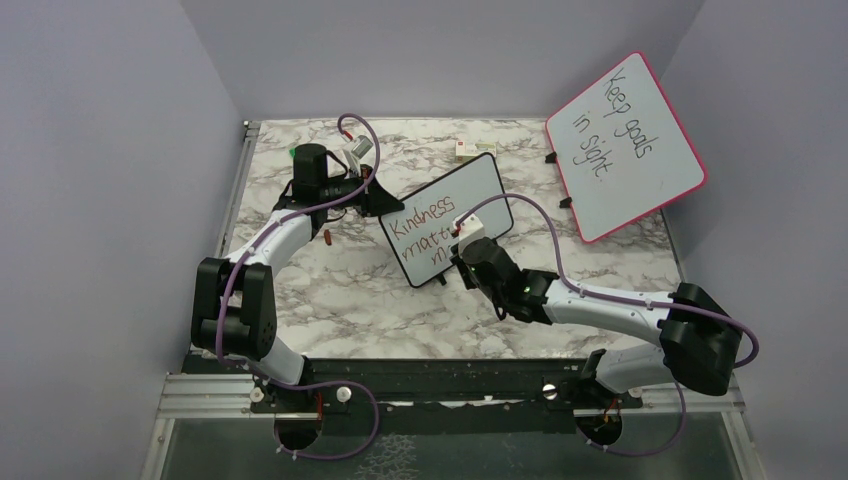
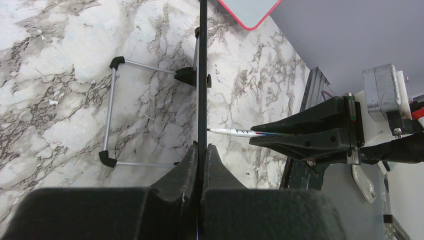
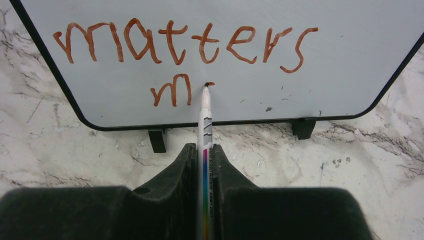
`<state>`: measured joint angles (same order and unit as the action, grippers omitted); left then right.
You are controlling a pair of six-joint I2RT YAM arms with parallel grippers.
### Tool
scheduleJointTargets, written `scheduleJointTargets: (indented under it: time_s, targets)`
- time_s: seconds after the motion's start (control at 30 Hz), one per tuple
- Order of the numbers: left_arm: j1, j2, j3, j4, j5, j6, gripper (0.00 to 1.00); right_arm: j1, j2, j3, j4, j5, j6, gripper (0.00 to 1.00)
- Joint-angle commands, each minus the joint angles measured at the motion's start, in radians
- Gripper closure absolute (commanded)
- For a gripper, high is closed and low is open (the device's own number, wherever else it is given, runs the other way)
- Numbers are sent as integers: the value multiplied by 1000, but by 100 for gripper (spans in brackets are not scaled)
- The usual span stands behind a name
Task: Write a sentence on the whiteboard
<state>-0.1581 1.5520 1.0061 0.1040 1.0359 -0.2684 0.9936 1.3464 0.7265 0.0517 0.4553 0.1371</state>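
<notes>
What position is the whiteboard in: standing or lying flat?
Standing: the whiteboard rests on its feet, edge pinched in the left end effector.

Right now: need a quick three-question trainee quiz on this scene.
1. True or false: the right tool grips a marker whose tip touches the whiteboard.
2. What is the left tool clamped on? A) the whiteboard's edge B) an eraser C) nothing
3. Fill in: the last finished word in red-brown reads ____.
Key: 1 true; 2 A; 3 matters.
</notes>
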Motion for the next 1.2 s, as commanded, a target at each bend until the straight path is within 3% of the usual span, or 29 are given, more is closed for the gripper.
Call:
scheduleJointTargets:
  time_s: [0.0,0.33,0.73,1.17]
  targets:
    - [0,-5,-3,-69,-25,23,100,-1,-7,-1,10,-12,1,99]
    - [0,-4,-4,-70,-29,24,100,-1,-46,-20,6,52,-5,99]
    - [0,-5,-1,-79,-39,32,100,-2,-48,-24,45,-42,-40,99]
    - [0,-8,-1,-82,-36,32,100,-1,-13,-13,89,-19,-46,99]
